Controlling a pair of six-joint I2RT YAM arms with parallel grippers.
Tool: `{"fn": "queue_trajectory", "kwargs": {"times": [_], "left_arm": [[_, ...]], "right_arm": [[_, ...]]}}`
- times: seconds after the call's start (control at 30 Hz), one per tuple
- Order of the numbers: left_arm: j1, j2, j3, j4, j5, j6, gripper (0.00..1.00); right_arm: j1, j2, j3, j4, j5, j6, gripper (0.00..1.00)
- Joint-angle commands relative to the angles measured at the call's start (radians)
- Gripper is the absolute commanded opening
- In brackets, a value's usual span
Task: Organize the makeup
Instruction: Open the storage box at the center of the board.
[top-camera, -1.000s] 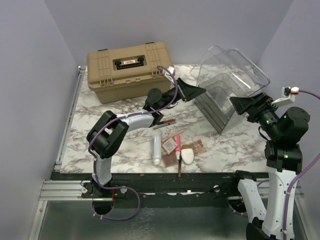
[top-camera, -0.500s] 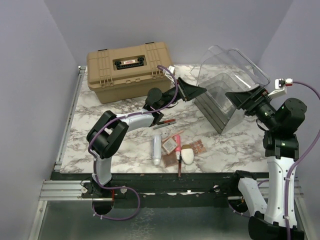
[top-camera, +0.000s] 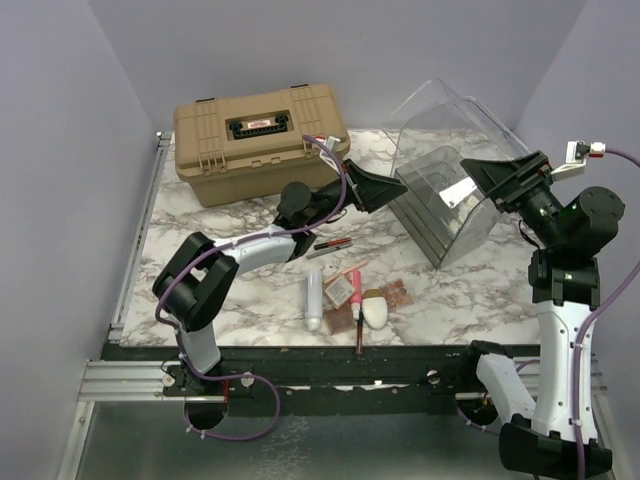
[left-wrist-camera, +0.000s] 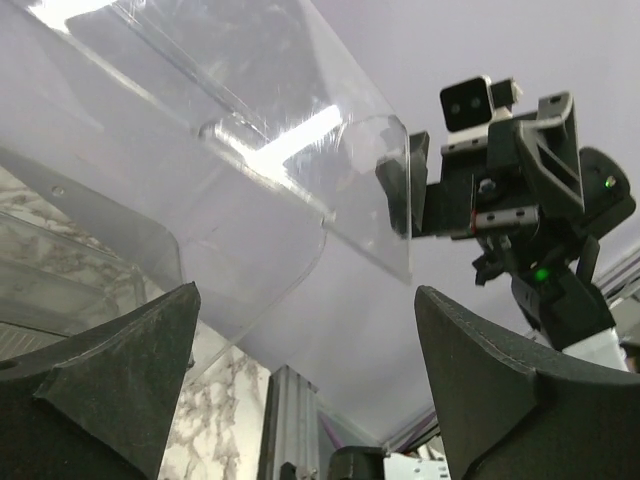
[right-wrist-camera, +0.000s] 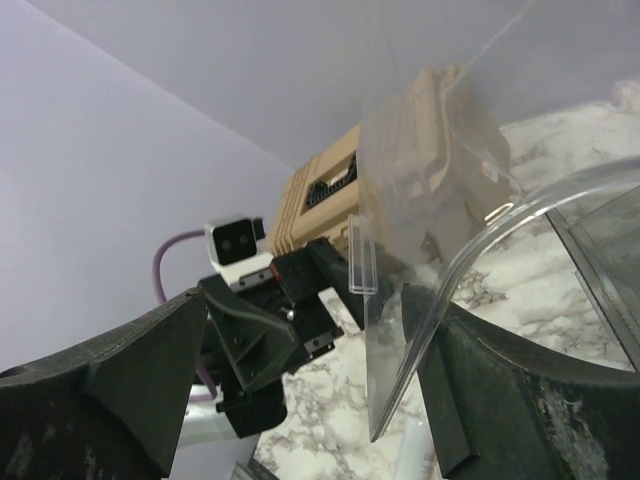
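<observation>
The left pincer (left-wrist-camera: 305, 295) stands wide, clear bin (top-camera: 450, 125) just ahead; the right pincer (right-wrist-camera: 315, 300) stands wide, the bin's lid edge between its fingers

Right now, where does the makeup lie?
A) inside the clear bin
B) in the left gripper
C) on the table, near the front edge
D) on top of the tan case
C: the makeup lies loose on the table, nearer the arms' bases than the bin and the case.
</observation>
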Motion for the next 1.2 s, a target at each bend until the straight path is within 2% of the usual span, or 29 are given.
{"fn": "queue_trajectory", "kwargs": {"times": [0.0, 0.17, 0.33, 0.53, 0.83, 1.03, 1.17], "left_arm": [[-0.011, -0.068, -0.061, -0.023, 0.023, 0.162, 0.91], [-0.044, -0.068, -0.075, -0.147, -0.021, 0.331, 0.91], [-0.137, -0.038, 0.043, -0.399, -0.123, 0.597, 0.91], [-0.191, 0.022, 0.140, -0.421, -0.179, 0.748, 0.91], [-0.194, 0.169, 0.256, -0.507, -0.177, 0.801, 0.91], [-0.194, 0.234, 0.320, -0.561, -0.221, 0.860, 0.91], [-0.194, 0.294, 0.401, -0.655, -0.231, 0.926, 0.90]], "right_arm": [[0.002, 0.009, 0.075, 0.130, 0.058, 0.029, 0.87], [0.003, 0.044, 0.122, 0.150, 0.111, 0.014, 0.89], [0.003, 0.066, 0.160, 0.150, 0.195, -0.001, 0.91], [0.002, 0.063, 0.167, 0.121, 0.348, 0.000, 0.93], [0.003, 0.068, 0.161, 0.101, 0.540, 0.073, 0.95], [0.003, 0.106, 0.182, 0.139, 0.490, 0.129, 0.95], [0.002, 0.109, 0.197, 0.131, 0.524, 0.151, 0.95]]}}
